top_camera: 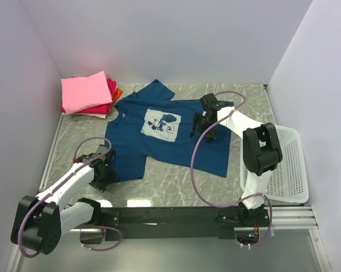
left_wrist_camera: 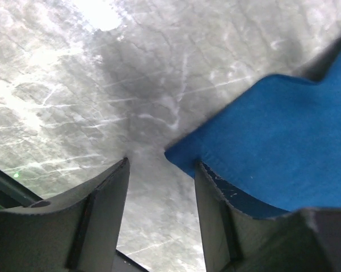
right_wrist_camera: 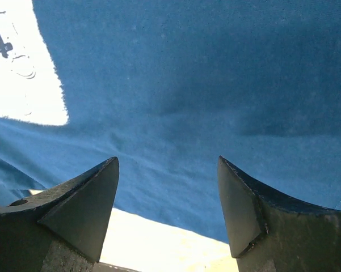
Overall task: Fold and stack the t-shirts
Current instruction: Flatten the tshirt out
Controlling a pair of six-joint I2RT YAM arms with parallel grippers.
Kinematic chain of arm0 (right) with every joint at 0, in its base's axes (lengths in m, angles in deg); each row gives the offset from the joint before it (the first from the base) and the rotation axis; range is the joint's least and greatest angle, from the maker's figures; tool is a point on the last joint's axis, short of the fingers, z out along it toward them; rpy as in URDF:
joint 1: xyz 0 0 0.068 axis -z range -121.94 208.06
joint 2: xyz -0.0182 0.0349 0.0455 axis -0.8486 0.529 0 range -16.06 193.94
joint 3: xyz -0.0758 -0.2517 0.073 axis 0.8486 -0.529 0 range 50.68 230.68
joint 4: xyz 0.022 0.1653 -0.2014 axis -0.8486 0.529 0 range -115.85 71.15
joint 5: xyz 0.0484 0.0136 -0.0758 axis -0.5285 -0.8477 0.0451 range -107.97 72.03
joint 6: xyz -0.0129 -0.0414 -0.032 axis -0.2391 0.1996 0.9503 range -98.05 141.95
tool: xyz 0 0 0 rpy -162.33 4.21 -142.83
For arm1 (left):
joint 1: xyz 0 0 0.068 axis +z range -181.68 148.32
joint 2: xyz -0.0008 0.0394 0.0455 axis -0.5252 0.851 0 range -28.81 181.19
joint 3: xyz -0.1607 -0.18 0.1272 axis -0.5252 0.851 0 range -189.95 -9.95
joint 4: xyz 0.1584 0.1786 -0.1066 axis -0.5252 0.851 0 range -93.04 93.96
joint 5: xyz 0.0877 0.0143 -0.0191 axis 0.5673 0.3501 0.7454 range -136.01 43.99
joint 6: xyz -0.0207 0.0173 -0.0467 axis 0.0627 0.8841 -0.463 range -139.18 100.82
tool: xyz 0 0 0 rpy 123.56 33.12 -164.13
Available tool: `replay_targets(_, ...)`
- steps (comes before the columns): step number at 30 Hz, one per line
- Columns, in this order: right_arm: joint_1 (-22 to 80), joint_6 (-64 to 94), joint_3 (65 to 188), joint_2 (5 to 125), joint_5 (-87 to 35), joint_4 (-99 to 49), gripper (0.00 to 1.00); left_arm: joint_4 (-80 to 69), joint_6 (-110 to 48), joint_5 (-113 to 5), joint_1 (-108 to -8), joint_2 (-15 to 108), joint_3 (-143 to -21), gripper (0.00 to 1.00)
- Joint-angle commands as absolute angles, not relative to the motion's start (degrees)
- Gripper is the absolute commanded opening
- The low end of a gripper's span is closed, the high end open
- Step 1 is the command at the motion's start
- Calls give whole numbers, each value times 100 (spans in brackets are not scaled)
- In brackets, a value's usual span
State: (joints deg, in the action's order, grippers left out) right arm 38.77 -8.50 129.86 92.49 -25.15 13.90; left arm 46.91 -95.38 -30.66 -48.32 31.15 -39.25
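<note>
Subject item: one dark blue t-shirt (top_camera: 176, 150) lies spread flat on the marble-patterned table (top_camera: 170, 187), white cartoon print (top_camera: 161, 123) facing up, collar toward the left and hem toward the right. It is unfolded. The folded pink shirt (top_camera: 86, 92) sits on top of the magenta-red shirt (top_camera: 110, 97) and the orange shirt (top_camera: 118, 92) in the far left corner, well apart from the arms. The white mesh basket (top_camera: 289, 164) stands at the right edge and is not involved. The left gripper (left_wrist_camera: 161, 164) sits low at the near sleeve, jaws partly apart. A blue sleeve corner (left_wrist_camera: 179, 154) lies at the mouth of the gap, against the right-hand finger, and nothing is clamped. The right gripper (right_wrist_camera: 168, 160) hangs over the shirt body toward the hem, jaws spread wide, with only flat cloth below and nothing held. Handling assessment: the garment looks light, thin and fully limp, and it should drape and sag from any single hold. Lying flat on a hard, smooth surface, it offers little to get a finger under, and it is likely to slide or bunch if pushed. Recommended hold points are edges and corners, where the stitched sleeve hem or bottom hem gives a thicker bite. A pinch in mid-panel risks gathering one wrinkle only. Two holds along one edge should keep the fold line straight. No fragility is noted.
</note>
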Motion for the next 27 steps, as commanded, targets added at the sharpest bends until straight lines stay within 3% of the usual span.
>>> replay_targets(1, 3916, -723, 12934, 8766, -2553, 1450, 76, 4407, -9802, -2966, -4864, 3279, -3808, 56)
replay_targets(13, 3969, -591, 12864, 8457, -2500, 1537, 76, 3863, -9556, -2720, -4864, 3641, -3861, 44)
replay_targets(16, 3987, -573, 12829, 8352, -2447, 1564, 76, 3556, -9468, -2825, -4864, 3614, -3729, 37)
replay_targets(20, 4022, -582, 12715, 8185, -2430, 1573, 76, 3379, -9170, -2817, -4864, 3719, -3764, 11)
replay_targets(23, 4048, -600, 12574, 8010, -2403, 1581, 76, 3334, -9011, -2843, -4864, 3860, -3825, 1)
replay_targets(27, 4066, -582, 12285, 7711, -2272, 1590, 76, 3264, -8835, -2922, -4864, 3922, -3843, 1)
